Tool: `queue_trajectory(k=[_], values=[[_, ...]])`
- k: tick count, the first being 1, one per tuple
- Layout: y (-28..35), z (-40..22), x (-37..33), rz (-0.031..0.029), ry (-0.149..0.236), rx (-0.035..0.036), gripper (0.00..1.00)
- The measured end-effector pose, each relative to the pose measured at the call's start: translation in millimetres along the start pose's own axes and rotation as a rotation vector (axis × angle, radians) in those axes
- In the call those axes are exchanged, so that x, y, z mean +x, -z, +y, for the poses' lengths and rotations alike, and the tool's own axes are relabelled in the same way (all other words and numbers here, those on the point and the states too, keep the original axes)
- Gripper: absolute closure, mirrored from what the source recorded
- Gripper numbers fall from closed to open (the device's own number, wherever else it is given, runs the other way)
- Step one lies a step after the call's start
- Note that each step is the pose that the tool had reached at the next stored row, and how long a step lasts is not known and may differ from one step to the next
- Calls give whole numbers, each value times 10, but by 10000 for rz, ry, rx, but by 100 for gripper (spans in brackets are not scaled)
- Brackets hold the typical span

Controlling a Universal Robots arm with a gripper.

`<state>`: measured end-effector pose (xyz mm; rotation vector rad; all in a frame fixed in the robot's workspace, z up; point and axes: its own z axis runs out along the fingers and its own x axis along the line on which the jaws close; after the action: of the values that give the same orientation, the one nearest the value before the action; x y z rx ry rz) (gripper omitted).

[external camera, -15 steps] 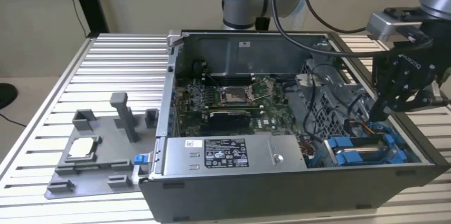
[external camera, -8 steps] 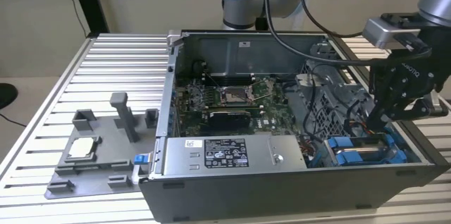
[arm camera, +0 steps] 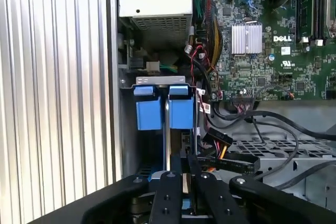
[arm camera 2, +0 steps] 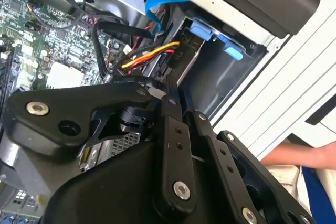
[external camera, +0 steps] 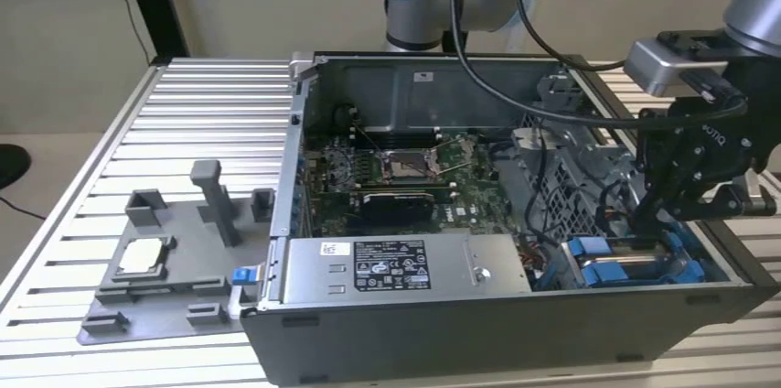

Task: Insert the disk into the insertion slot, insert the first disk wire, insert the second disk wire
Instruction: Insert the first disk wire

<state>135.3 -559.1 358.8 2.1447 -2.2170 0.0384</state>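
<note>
The disk stands on edge in the insertion slot, its two blue tabs at the open top. In the exterior view those tabs sit in the case's near corner on the exterior view's right. My gripper reaches down into the case just behind them. In both wrist views the gripper's fingers are close together. They pinch the black plug of a disk wire with yellow and red strands, held against the disk's silver end. The plug's contact with the disk is hidden.
Loose black cables cross the perforated cage beside the slot. The motherboard and the grey power supply fill the rest of the case. A grey fixture lies on the exterior view's left. A person's arm rests outside the case.
</note>
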Motion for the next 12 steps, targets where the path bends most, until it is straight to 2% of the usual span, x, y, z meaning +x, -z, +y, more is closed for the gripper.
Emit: queue_trajectory(k=[4,8,12], values=[[1,1,1,0,0,8,100],[0,6,3,-48,-4,123,100],[-6,10,8,-50,-5,157,100]])
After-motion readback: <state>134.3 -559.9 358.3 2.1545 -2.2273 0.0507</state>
